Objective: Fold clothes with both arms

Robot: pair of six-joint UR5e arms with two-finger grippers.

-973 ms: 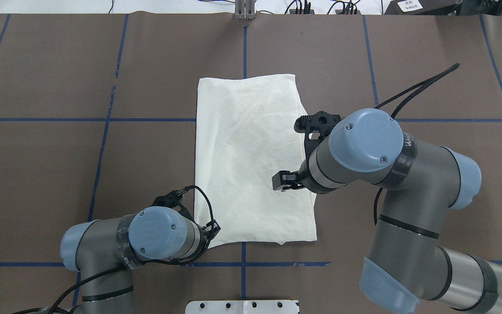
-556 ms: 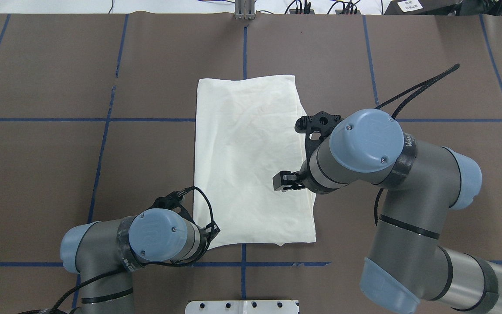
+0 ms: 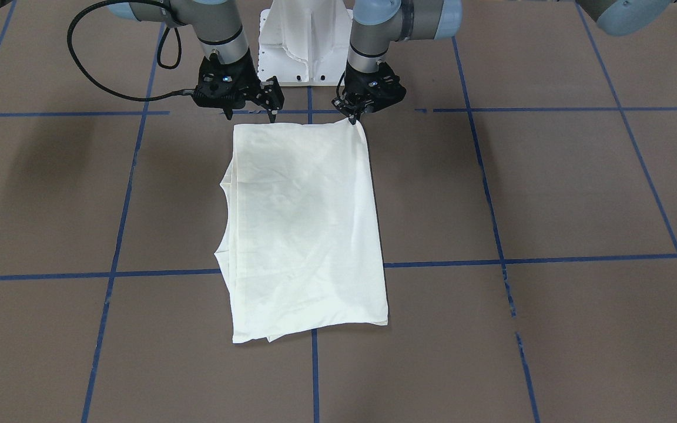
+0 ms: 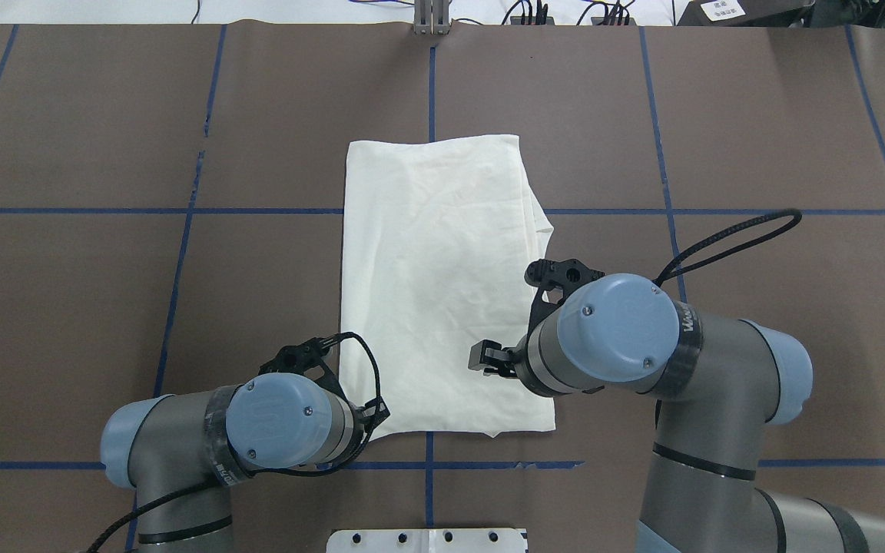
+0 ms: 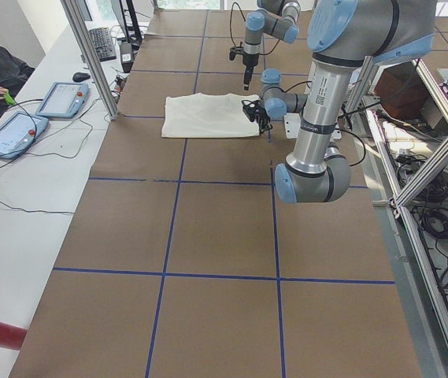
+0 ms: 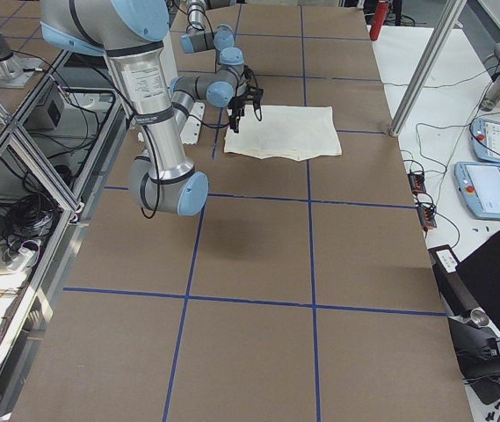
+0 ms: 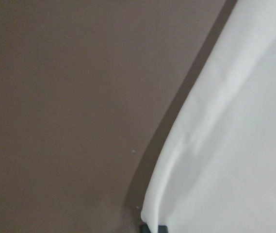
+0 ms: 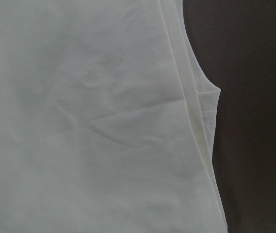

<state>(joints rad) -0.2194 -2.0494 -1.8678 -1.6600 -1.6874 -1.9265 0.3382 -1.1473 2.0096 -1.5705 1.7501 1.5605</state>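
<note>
Since the earlier frame the right arm has drawn back toward the robot's base, bringing the right gripper [image 4: 486, 359] from the shirt's middle to its near-right part. The left arm has hardly shifted.

The T-shirt [image 4: 435, 284] lies folded into a long rectangle at the middle of the table [image 4: 104, 307], plain side up. Its long axis runs from near the base to far.

The left gripper [image 3: 352, 117] sits at the near-left corner with its fingers together, and we judge them pinched on the cloth. The right gripper's fingers stand apart above the fabric, holding nothing.

The near-right corner seems to lie a little nearer the base and further right than those fingers. We think they must settle there before both arms carry the near hem far.
</note>
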